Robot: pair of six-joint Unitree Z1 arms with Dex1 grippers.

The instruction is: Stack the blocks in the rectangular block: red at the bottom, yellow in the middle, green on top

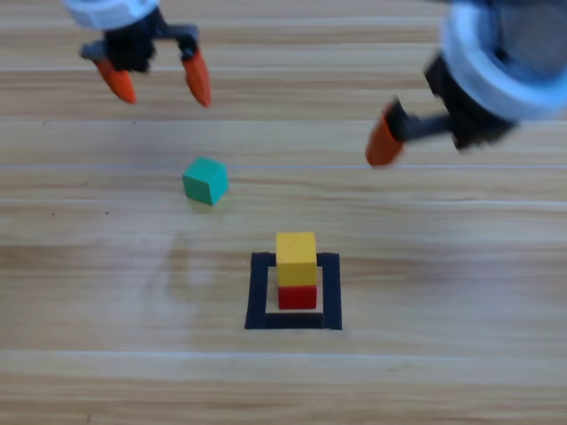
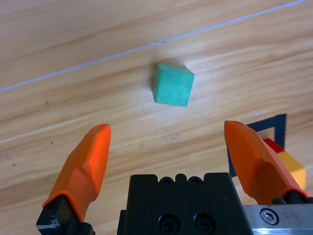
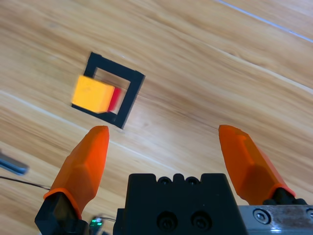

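The yellow cube [image 1: 296, 258] sits on the red cube [image 1: 298, 297] inside the black tape square [image 1: 258, 292] near the middle of the table. To their upper left the green cube [image 1: 205, 181] lies alone on the wood. My left gripper [image 1: 159, 81] hangs open above and to the left of the green cube [image 2: 172, 84], which shows ahead of its jaws, untouched. At the upper right my right gripper [image 1: 390, 133] hovers open and holds nothing. Its wrist view shows the yellow cube [image 3: 93, 94], the red cube [image 3: 115, 99] and the tape square [image 3: 132, 93] off to the left.
Bare wooden tabletop [image 1: 443, 266] surrounds the tape square. A thin dark cable [image 3: 19, 182] crosses the lower left corner of the right wrist view.
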